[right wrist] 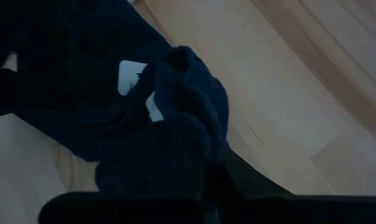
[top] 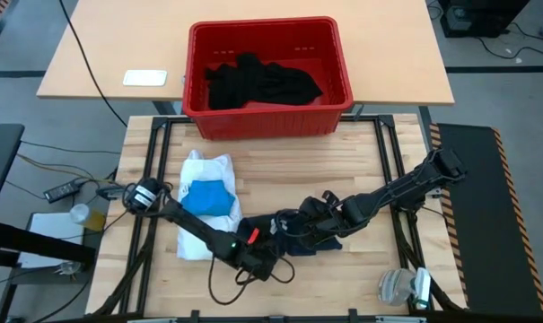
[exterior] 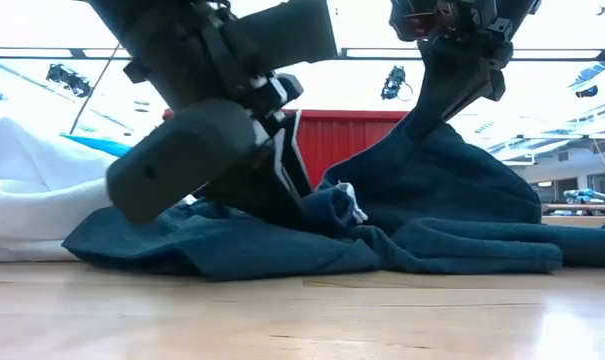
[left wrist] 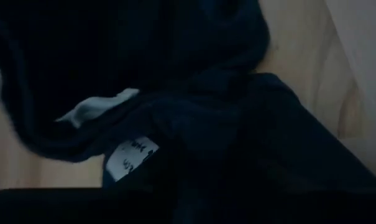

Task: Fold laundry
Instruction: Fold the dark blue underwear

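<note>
One red crate [top: 269, 76] — three garments out; two arms.

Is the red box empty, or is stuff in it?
Not empty. The red crate has a heap of black clothes lying inside it, seen from above.

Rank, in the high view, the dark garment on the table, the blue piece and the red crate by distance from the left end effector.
From the left end effector, near the table's front:
1. Dark garment, right at it, beside the right end effector.
2. Blue piece, on the white shirt, toward the left.
3. Red crate, at the back.
</note>
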